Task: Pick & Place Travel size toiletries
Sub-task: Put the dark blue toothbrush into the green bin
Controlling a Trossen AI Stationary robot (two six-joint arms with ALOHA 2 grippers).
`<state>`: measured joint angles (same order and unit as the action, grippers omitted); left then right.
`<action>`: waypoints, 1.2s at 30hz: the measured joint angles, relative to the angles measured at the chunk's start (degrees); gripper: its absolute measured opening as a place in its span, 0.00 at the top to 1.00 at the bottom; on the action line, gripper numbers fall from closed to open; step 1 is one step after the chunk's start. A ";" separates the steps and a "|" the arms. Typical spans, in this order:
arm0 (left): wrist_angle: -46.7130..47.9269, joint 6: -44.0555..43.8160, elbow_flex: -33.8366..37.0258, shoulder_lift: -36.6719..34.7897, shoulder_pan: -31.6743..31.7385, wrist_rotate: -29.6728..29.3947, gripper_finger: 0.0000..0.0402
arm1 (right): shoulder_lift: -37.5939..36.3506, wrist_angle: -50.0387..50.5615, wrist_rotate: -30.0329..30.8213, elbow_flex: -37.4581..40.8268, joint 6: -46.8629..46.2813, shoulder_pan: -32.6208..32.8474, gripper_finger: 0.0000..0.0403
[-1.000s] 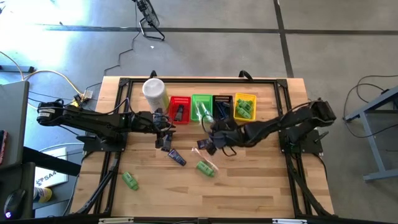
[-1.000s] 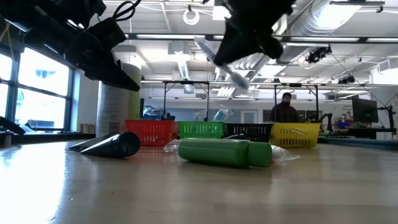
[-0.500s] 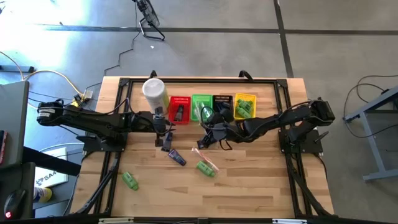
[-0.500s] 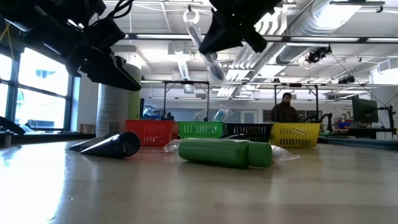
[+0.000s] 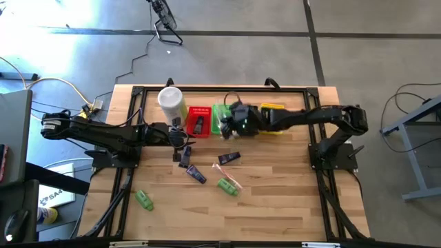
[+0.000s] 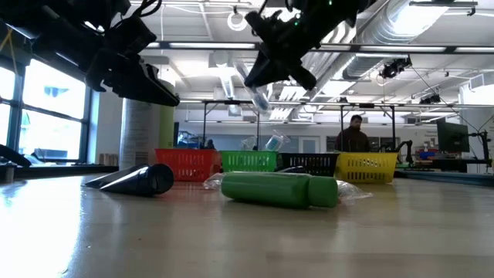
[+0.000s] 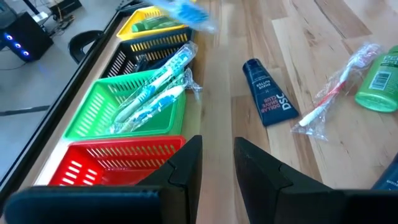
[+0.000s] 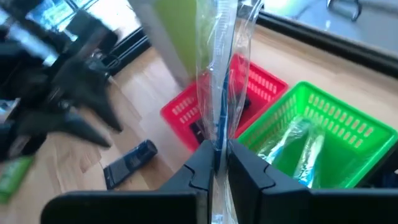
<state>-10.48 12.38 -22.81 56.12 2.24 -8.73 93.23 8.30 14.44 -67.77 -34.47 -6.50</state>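
My right gripper (image 5: pixel 226 129) hovers over the green basket (image 5: pixel 220 114), shut on a clear plastic-wrapped stick with a blue core (image 8: pixel 217 68). The green basket (image 7: pixel 106 109) holds several wrapped sticks (image 7: pixel 155 93). On the wood lie three dark tubes (image 5: pixel 229 158) (image 5: pixel 196 174), a wrapped stick (image 5: pixel 227 172) and two green bottles (image 5: pixel 227 186) (image 5: pixel 143 200), all on their sides. My left gripper (image 5: pixel 180 143) hangs in front of the red basket (image 5: pixel 199 121); its fingers (image 7: pixel 186 163) stand a little apart with nothing between them. My right gripper pinches the wrapped stick between its two fingers near one end (image 8: pixel 217 144). Most of the stick's length juts out past the fingertips. The stick (image 6: pixel 258 94) slants across the fingertips, lifted clear of table and baskets.
A tall white canister (image 5: pixel 171 102) stands at the far left beside the red basket. The black basket (image 7: pixel 149 56) and yellow basket (image 5: pixel 272 110) continue the row along the far edge, partly under my right arm. Bare wood lies toward the near edge.
My right gripper has swung from above the middle of the table toward the far edge and a little left, carrying the wrapped stick, and now hangs over the green basket. It has stayed shut on the stick.
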 joint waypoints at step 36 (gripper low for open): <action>-0.15 2.80 0.00 0.02 0.00 0.00 0.78 | 5.46 2.78 -19.02 -0.02 -7.41 -11.63 0.83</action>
<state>-10.63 15.18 -22.81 56.14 2.24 -8.73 98.70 11.08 -4.58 -67.79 -41.88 -18.13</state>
